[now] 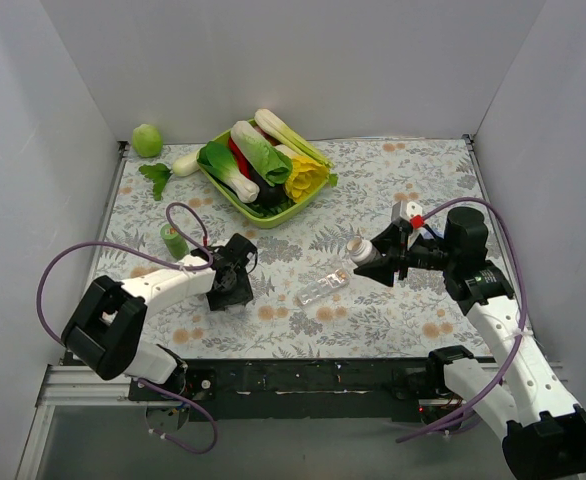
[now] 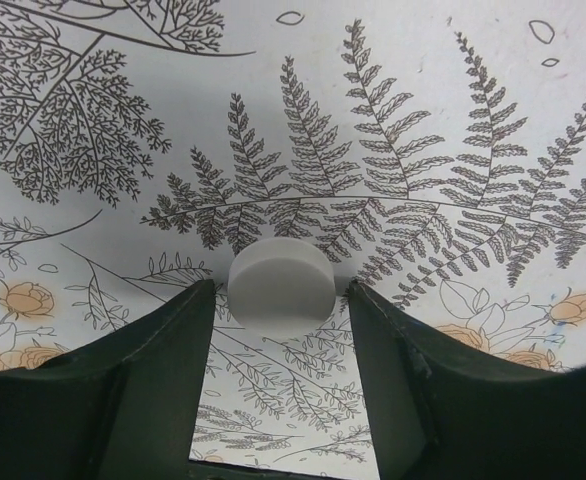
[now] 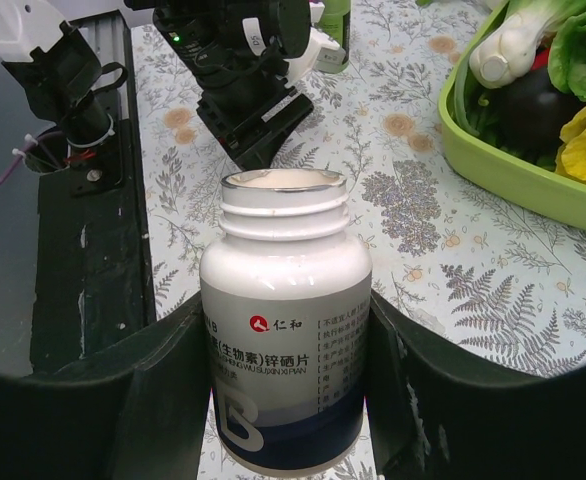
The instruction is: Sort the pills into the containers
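My right gripper [image 1: 375, 258] is shut on a white pill bottle [image 1: 360, 250] with a blue label, held tilted above the table with its open mouth toward the left. In the right wrist view the uncapped bottle [image 3: 285, 330] fills the gap in the gripper [image 3: 285, 308]. The clear pill-organiser strip [image 1: 323, 284] lies on the table just left of and below the bottle. My left gripper [image 1: 231, 290] is open and low over the table. In the left wrist view a white round cap [image 2: 281, 283] lies on the cloth between that gripper's [image 2: 283, 292] tips. No loose pills show.
A green tray [image 1: 235, 203] of vegetables stands at the back centre, also in the right wrist view [image 3: 513, 175]. A small green bottle [image 1: 174, 240] stands behind the left arm. A green ball [image 1: 147, 139] and a leafy sprig [image 1: 156, 177] lie at the back left.
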